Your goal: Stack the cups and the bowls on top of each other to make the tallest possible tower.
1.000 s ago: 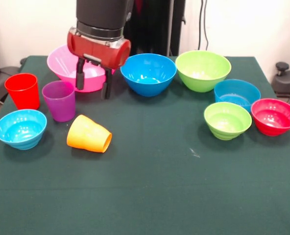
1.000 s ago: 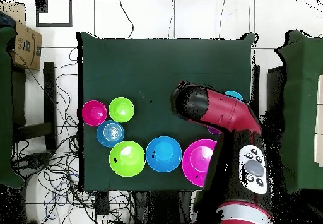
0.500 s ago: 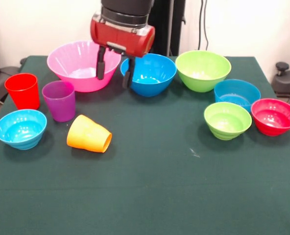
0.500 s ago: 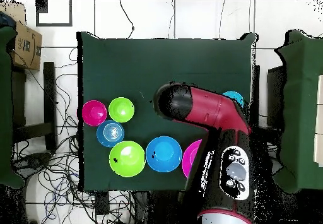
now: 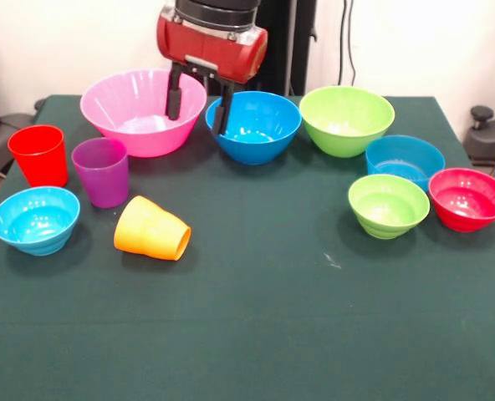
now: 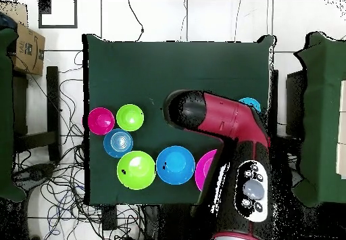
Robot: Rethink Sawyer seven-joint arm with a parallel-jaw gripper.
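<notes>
Hovering with fingers spread and nothing between them, the red and black gripper (image 5: pixel 199 107) above the open middle of the table, in front of the big glossy pink plastic bowl (image 5: pixel 139 110) and the mid-sized glossy blue plastic bowl (image 5: pixel 256 125), both sitting upright near the far edge of the green-clothed table (image 5: pixel 264 317). Judging from that height and the empty grasp: no piece chosen yet, no tower begun.

Standing mouth-up along the far edge too, the mid-sized lime green plastic bowl (image 5: pixel 346 119), probably good wide bases once turned or nested. Clustering toward the right edge in the front view: the small blue plastic bowl (image 5: pixel 405 159), the small lime green plastic bowl (image 5: pixel 388 205) and the small red plastic bowl (image 5: pixel 469 198), close together but each on its own spot.

Toward the left edge, standing upright side by side, the red plastic tumbler (image 5: pixel 38 154) and the purple plastic tumbler (image 5: pixel 102 171); resting near them, the light blue plastic bowl (image 5: pixel 35 219). Lying tipped on its side just in front of the purple one, the orange stepped plastic tumbler (image 5: pixel 151 229), mouth pointing right and toward the near edge, likely needing righting before stacking.

Covering the cups and part of the pink bowl in the overhead view, the arm (image 6: pixel 230 126).
</notes>
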